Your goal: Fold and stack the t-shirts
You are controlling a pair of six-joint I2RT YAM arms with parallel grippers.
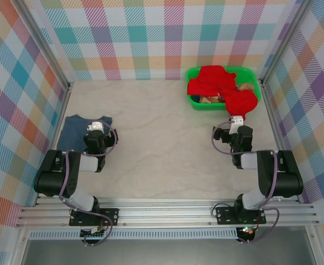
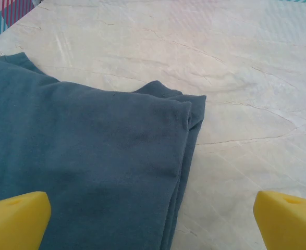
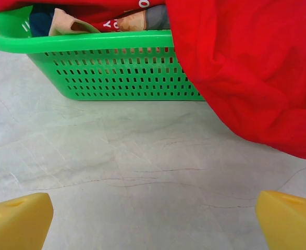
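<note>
On the left side of the pale, marble-patterned bench (image 1: 162, 143) lies the slate-blue cotton t-shirt (image 1: 76, 130), folded into a flat stack with its layered edges showing along the right side in the left wrist view (image 2: 90, 166); the left pincer (image 1: 96, 128) hangs over the shirt's near right corner, spread wide (image 2: 153, 221), one yellow fingertip (image 2: 17, 219) above the blue cloth and the other above bare bench; whether the tips touch the cloth I cannot tell; at the far right stands a green perforated plastic basket (image 1: 197, 104), and the large bright red t-shirt (image 1: 222, 85) is heaped in it, one bulky fold spilling over the basket's near right rim and hanging down towards the bench (image 3: 246, 67); tan and dark cloth (image 3: 64, 23) shows inside the basket (image 3: 116, 73) beside the red; the right pincer (image 1: 236, 121) sits just on the near side of that hanging fold, apart from it, spread wide too (image 3: 153, 221), with bare bench between its yellow fingertips (image 3: 17, 219); pastel plaid walls (image 1: 150, 33) close the bench in.
</note>
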